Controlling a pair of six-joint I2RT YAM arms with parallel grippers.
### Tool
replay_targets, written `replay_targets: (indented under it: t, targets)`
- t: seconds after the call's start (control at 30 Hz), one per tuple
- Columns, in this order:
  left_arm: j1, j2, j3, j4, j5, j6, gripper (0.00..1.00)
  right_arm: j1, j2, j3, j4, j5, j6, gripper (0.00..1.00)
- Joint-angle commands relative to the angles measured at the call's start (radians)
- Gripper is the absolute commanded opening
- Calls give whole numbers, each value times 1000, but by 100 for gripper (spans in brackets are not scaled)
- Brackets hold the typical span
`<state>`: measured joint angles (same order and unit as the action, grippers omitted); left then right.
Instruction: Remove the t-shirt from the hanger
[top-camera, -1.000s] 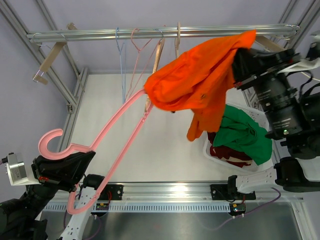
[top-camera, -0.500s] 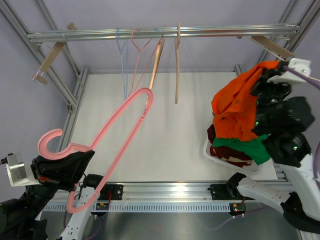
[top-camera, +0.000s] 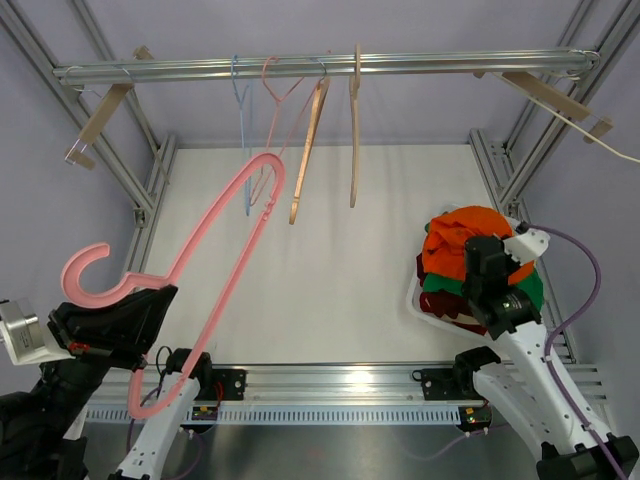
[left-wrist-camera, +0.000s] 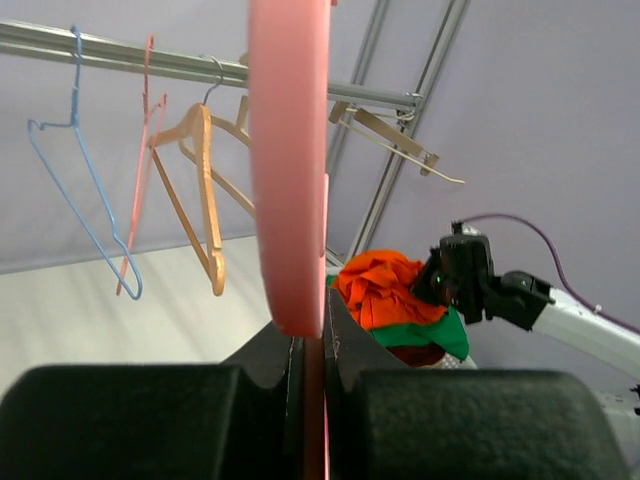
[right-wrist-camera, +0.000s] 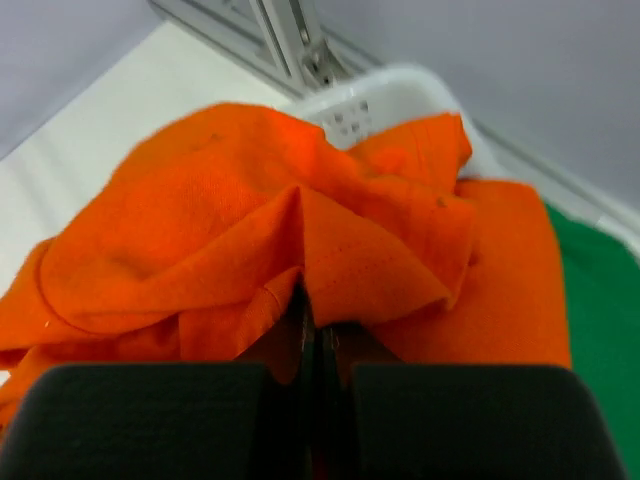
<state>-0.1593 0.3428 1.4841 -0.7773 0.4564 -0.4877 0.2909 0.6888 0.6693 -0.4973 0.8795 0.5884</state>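
I am lowering the orange t-shirt (right-wrist-camera: 200, 250), clamped in my right gripper (right-wrist-camera: 310, 335), onto the basket (right-wrist-camera: 405, 88) beneath, while my left gripper (left-wrist-camera: 312, 352) is clamping the just-bared pink hanger (left-wrist-camera: 290, 150).

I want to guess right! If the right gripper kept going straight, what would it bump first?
The orange t-shirt: the right gripper is shut on a fold of it. Straight on lies more of that shirt, heaped in the white basket; what sits beneath is hidden.
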Motion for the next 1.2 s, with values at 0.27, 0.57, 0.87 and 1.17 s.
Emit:
replay_targets:
  t: [0.27, 0.57, 0.87, 1.17]
  targets:
    - [-5, 110, -24, 16, -108, 52, 0, -12, -283, -267, -142, -106, 510, 0]
    - [-5, 180, 37, 3, -268, 104, 0, -12, -423, 1, -276, -149, 317, 68]
    - [-5, 252, 151, -86, -429, 141, 0, -12, -485, 245, -320, -208, 157, 93]
    - [-5, 350, 203, -109, -507, 173, 0, -12, -436, 417, -351, -292, 67, 99]
